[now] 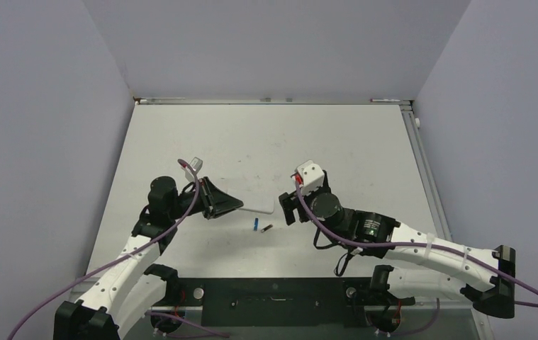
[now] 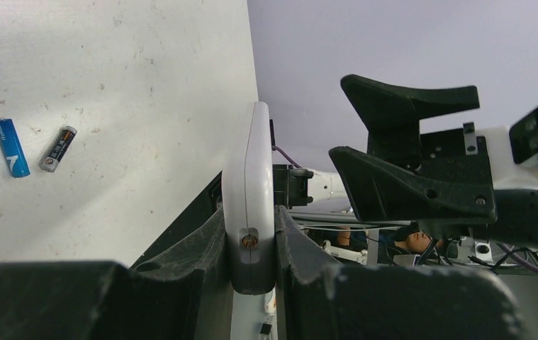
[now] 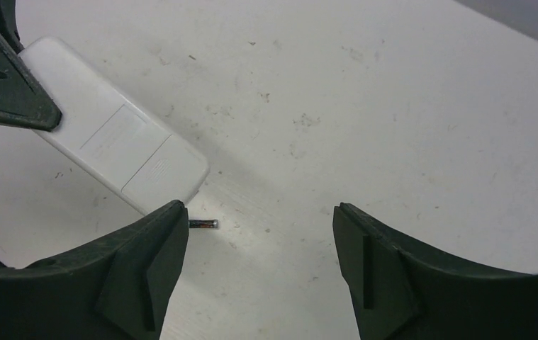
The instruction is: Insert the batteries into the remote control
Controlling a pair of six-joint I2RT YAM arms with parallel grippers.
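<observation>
Smooth white plastic remote control [image 2: 249,184], scuffed matt table [image 2: 145,85]

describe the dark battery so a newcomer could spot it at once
Above the white table, find the white remote control near the middle. Just toward the near edge from it lie two batteries; the dark battery is the right-hand one, brown-black beside the blue battery.

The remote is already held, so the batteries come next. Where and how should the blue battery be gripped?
Probably across its middle, straight down from above, pinching the long sides of the blue battery. It lies flat on the table, so nothing fits beneath it. The dark battery lies close by, not touching, which leaves a gap on that side.
</observation>
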